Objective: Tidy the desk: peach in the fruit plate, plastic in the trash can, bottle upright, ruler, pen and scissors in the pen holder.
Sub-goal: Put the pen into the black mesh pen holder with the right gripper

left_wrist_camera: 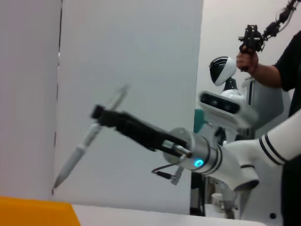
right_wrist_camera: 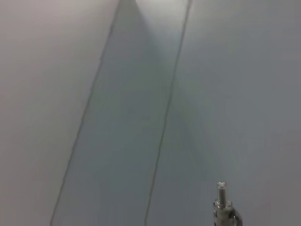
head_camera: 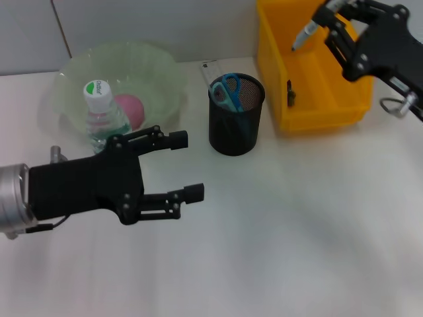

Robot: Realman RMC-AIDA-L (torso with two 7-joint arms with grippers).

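— Head view first: what do we have in the right gripper [head_camera: 322, 21]?

— We see its fingers clamped on the pen [head_camera: 305, 34], held high above the yellow bin [head_camera: 344, 109], tip slanting down. The left wrist view shows the same pen [left_wrist_camera: 87, 141] pinched near its upper half, so the lower end hangs free. We judge that grip suits dropping it tip-first into the pen holder [head_camera: 236, 132].

— And the holder?

— It stands just beside the bin, toward our left, with the scissors [head_camera: 227, 91] already inside and the ruler [head_camera: 210, 70] poking up behind them. The pen is well apart from it, so we think a carry across and down comes next.

— The left gripper [head_camera: 185, 165]?

— Its fingers are spread wide, holding nothing, hovering high over the table [head_camera: 297, 251] near the fruit plate [head_camera: 158, 63]. The peach [head_camera: 131, 109] lies in that plate; the bottle [head_camera: 102, 115] stands upright at its near edge.
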